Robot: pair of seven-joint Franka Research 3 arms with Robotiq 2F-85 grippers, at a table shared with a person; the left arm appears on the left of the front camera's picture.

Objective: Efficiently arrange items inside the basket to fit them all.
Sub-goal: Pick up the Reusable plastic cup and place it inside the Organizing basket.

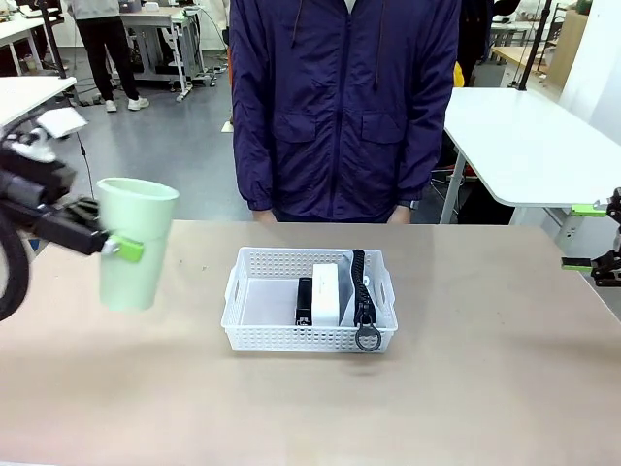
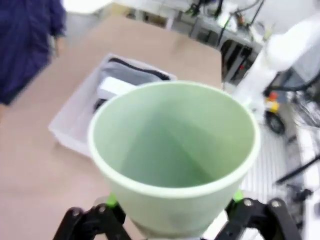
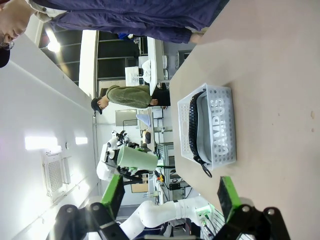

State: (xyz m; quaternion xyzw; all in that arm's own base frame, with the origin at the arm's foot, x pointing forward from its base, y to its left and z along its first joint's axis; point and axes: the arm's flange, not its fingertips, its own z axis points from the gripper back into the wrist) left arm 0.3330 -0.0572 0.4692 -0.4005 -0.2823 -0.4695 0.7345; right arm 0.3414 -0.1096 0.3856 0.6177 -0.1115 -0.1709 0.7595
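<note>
Left gripper grips cup above table's left edge; right gripper open at right edge

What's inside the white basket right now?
In the basket: black stapler, white box, grey pouch on edge at the right. The left part is bare. The pouch's lower part is hidden.

One cup, clamped in the left gripper. One basket, to that gripper's right, containing three items: one stapler, one box, one pouch. One right gripper.
</note>
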